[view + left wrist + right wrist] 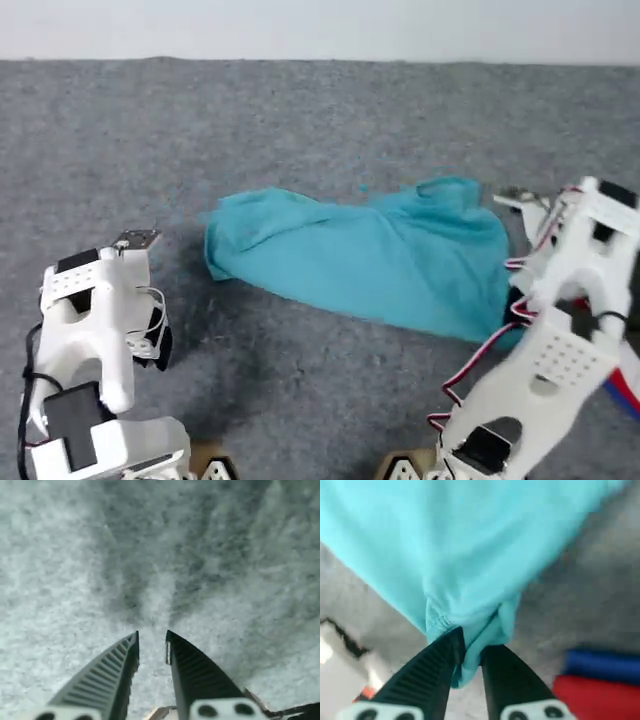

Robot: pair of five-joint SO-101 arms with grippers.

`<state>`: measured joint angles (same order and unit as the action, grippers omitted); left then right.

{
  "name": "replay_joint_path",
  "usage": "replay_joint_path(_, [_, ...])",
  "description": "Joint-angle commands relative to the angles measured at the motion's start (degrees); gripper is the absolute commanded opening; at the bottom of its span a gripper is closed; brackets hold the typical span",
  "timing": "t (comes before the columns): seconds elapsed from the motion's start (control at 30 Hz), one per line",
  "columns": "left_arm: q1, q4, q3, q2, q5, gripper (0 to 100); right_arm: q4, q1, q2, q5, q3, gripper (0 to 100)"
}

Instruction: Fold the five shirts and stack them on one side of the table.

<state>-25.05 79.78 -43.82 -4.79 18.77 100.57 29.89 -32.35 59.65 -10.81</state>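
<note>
The left gripper (152, 641) hangs over the gray table (300, 110) with its jaws slightly apart and empty, seemingly waiting, while the teal shirt (370, 255) lies crumpled mid-table, its right edge pinched in the right gripper (470, 647), likely to spread it for folding.

Left jaws ajar — right jaws clamped
</note>
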Motion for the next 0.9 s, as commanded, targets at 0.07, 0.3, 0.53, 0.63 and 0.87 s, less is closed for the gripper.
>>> replay_joint_path(0.07, [3.52,-1.67,1.45,-0.53,0.70,9,-5.32,-1.36,9.54,-1.67,7.38,5.8])
replay_joint_path(0.3, [13.89,-0.79,12.88,0.00,-8.88,10,-9.80,-9.45,14.99,-14.77,7.47,37.0])
replay_joint_path(0.53, [24.62,-4.66,18.59,0.09,-19.87,19,-8.57,-17.01,16.48,-19.34,7.47,39.5])
replay_joint_path(0.63, [26.73,-10.20,18.95,2.11,-22.77,20,-6.81,-18.51,16.48,-19.25,7.47,39.5])
replay_joint_path(0.87, [24.62,-15.12,26.59,18.11,-27.60,22,-4.00,-18.33,16.48,-19.08,7.47,39.5])
